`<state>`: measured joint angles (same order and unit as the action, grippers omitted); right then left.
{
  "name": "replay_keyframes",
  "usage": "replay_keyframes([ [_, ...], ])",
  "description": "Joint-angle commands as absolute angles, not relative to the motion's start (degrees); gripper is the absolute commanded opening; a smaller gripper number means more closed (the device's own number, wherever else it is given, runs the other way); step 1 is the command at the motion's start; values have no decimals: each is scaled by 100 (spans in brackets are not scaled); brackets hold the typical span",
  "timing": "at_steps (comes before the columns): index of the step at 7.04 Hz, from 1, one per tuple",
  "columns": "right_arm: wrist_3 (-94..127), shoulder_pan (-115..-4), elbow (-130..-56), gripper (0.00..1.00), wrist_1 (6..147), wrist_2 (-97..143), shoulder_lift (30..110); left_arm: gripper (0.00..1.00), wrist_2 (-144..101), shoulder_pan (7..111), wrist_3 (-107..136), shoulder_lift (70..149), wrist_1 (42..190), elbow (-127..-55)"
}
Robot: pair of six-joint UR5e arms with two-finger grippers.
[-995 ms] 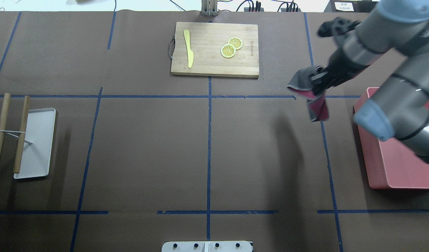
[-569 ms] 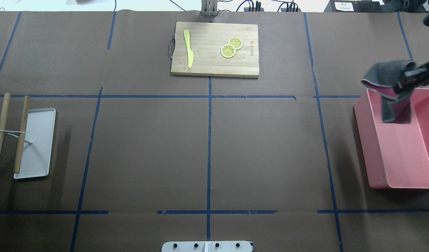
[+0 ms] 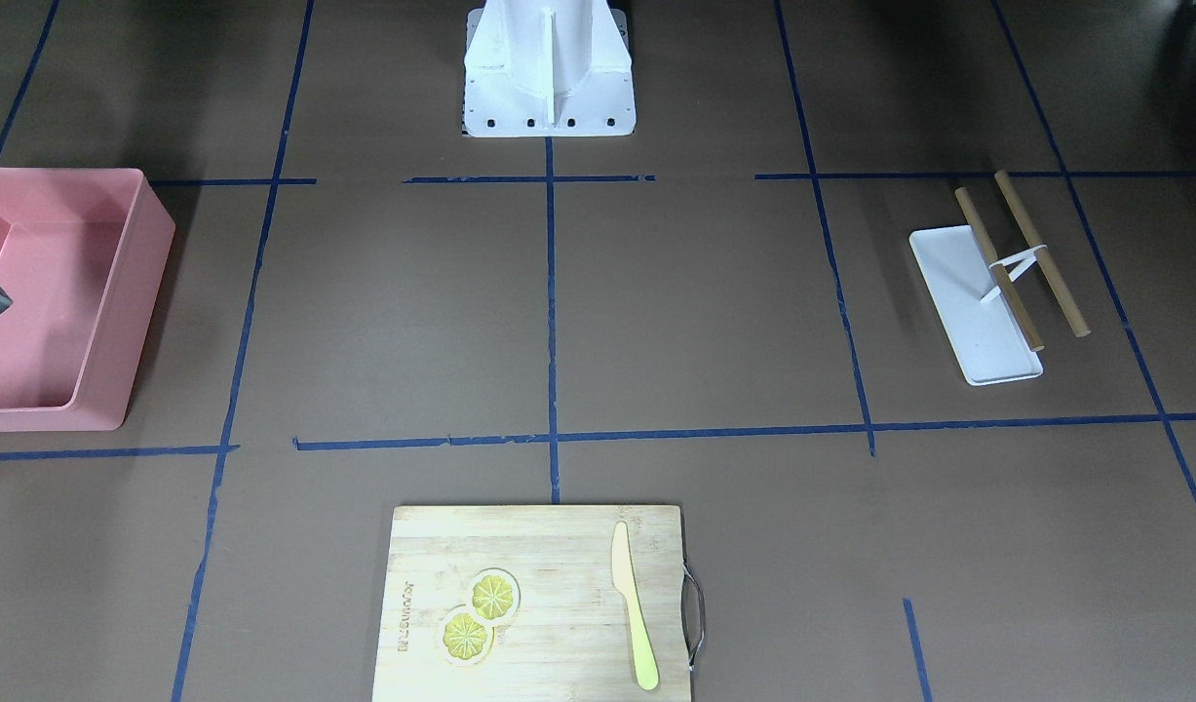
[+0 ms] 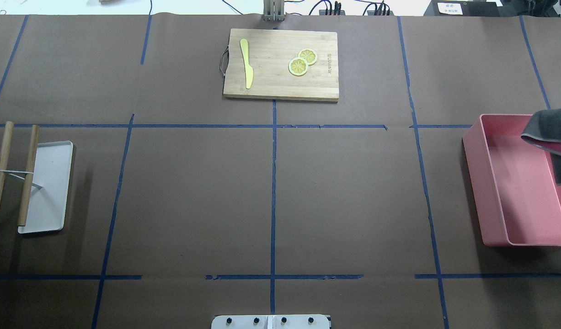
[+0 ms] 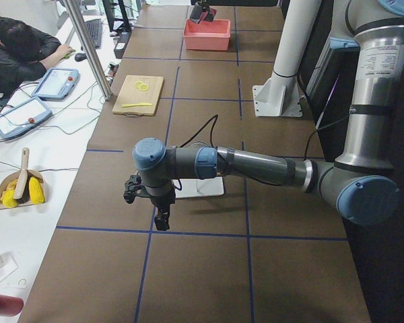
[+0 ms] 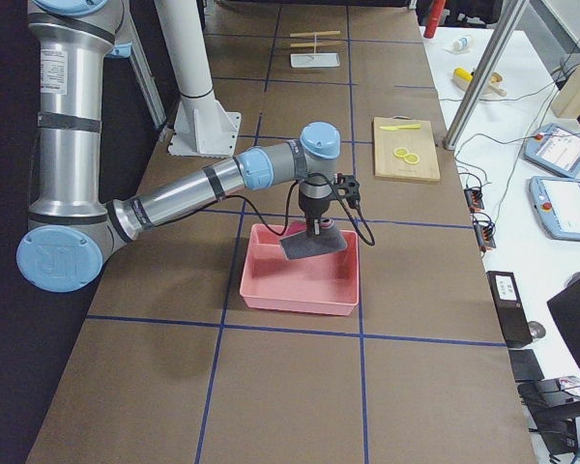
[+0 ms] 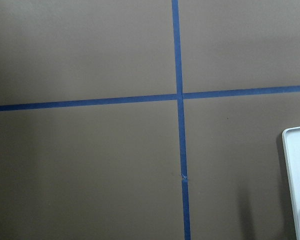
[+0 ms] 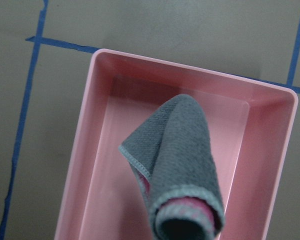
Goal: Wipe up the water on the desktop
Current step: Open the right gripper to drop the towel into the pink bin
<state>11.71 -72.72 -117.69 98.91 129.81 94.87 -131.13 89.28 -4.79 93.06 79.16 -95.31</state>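
The desktop [image 4: 344, 192] is a brown surface with a grid of blue tape; I see no water on it. My right gripper [image 6: 319, 227] is shut on a grey cloth with a pink inner side [image 8: 180, 165] and holds it hanging above the pink bin [image 8: 100, 150]. The cloth shows at the right edge of the overhead view [image 4: 547, 125], over the bin [image 4: 490, 183]. My left gripper [image 5: 161, 219] hovers over the desktop beside the white tray [image 5: 198, 188]; I cannot tell whether it is open or shut.
A bamboo cutting board [image 4: 280, 87] at the far middle carries a yellow knife [image 4: 246, 64] and two lemon slices [image 4: 302, 62]. The white tray [image 4: 47, 201] with two wooden sticks [image 4: 29, 173] lies at the left. The robot's base [image 3: 549, 68] stands at the near edge.
My right arm has swung to the right with the cloth, from above the desktop to above the pink bin, and has mostly left the overhead view.
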Motion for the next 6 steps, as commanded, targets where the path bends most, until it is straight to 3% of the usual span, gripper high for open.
replay_keyframes([
  [1, 1186, -7260, -11471, 58, 9879, 12981, 9483, 100, -13157, 8930, -527, 9316, 7954, -9448],
  [2, 1187, -7251, -11391, 100, 9844, 12990, 9483, 100, -13157, 8930, -527, 9325, 7954, -9448],
  [4, 1238, -7260, -11321, 100, 9835, 13129, 9501, 100, -13157, 8930, -527, 9325, 7954, -9440],
  [6, 1065, -7994, -10770, 100, 9835, 13315, 8915, 100, -13166, 8921, -527, 9360, 7954, -9361],
])
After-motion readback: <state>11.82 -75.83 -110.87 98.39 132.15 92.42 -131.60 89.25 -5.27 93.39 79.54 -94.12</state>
